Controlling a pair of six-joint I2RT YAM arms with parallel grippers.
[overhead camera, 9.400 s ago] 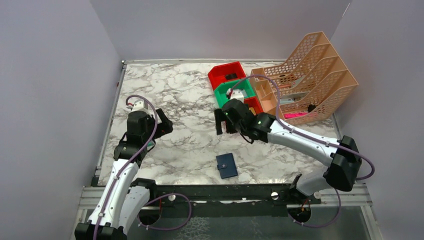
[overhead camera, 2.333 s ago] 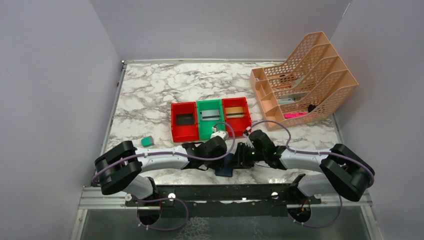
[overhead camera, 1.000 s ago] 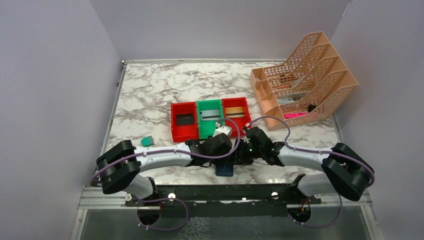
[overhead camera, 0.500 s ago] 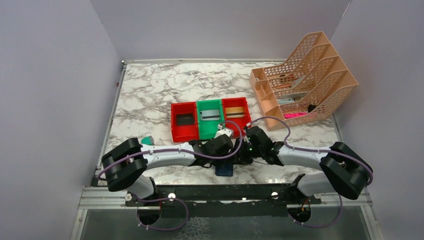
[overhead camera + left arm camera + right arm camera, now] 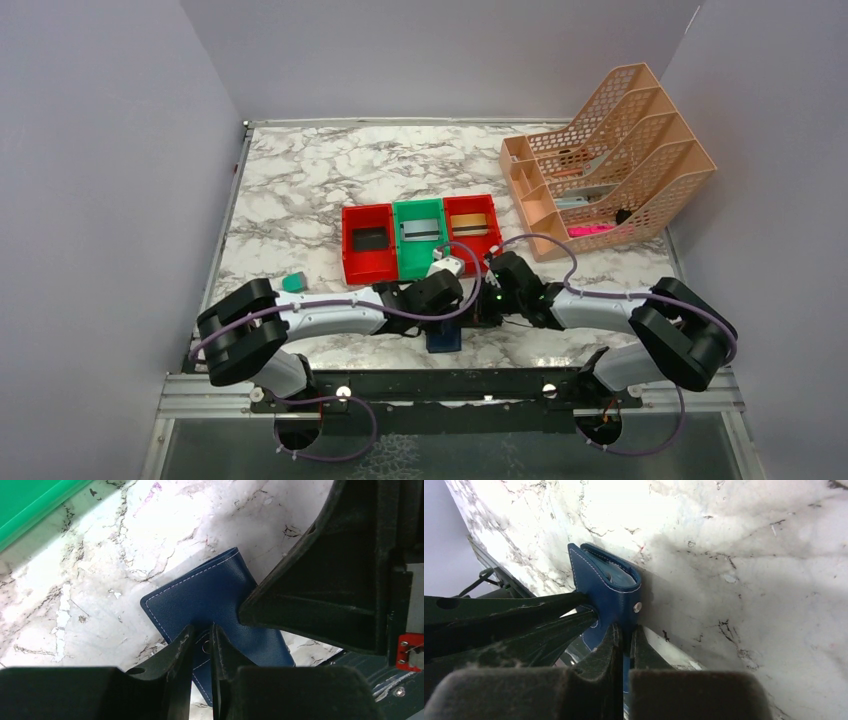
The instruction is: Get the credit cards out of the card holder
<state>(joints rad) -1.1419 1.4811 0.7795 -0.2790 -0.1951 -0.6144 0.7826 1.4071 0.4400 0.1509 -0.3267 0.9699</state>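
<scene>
Card holder (image 5: 443,338): navy, at the near edge of the counter (image 5: 300,180), between both arms.
Left jaws: almost closed, around the snap on the holder's face.
Right jaws: clamped on the holder's flap.
Cards: black card (image 5: 369,239) in the left red bin (image 5: 366,209); silver-grey card (image 5: 420,231) in the green bin (image 5: 418,204); gold card (image 5: 474,224) in the right red bin (image 5: 470,200).
Done: all three cards appeared to be out.
Left: closing the left jaws on the holder; its pockets were not visible.

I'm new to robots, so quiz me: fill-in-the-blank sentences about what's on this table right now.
Only the right gripper pinches the ____ card holder.
The middle bin of three is ____.
The gold card lies in a ____ bin.
Missing words: blue; green; red.
</scene>
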